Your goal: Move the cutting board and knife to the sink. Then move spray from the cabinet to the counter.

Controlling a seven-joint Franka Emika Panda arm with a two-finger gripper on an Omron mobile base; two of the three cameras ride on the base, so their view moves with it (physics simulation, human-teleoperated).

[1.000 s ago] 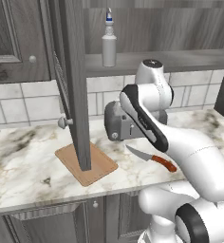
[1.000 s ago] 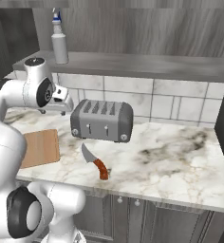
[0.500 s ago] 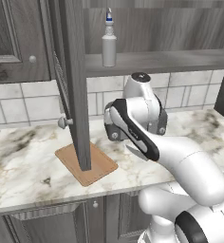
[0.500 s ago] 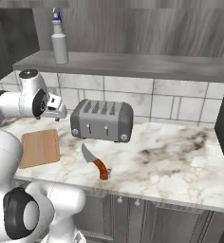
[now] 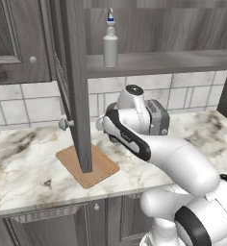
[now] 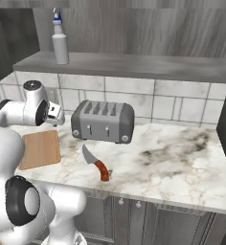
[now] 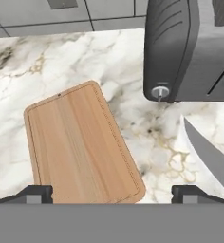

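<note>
Gripper (image 7: 112, 192) is spread wide with nothing between the jaws, hanging over the near end of the flat light-brown wooden cutting board (image 7: 80, 148); the two dark fingertips (image 7: 32, 193) sit at either side of the hand view, one over the board's corner and the other off towards the knife; board lies flat on the white marble-look counter (image 6: 182, 162) with grey-brown veining, just left of the dark grey four-slot toaster (image 6: 103, 121); small knife (image 6: 95, 162) with a pointed silver blade and reddish-brown handle lies on the counter in front of the toaster, apart from the board, handle towards the counter's front edge; slim pale grey-white spray bottle (image 5: 110, 44) with the blue-and-white nozzle stands upright on the plain grey shelf (image 5: 173, 61) of the dark wood-grain wall cabinet (image 5: 75, 86), whose door is swung open and hides part of the board from the left base view; white arm (image 5: 163, 151) reaches out low over the counter.
</note>
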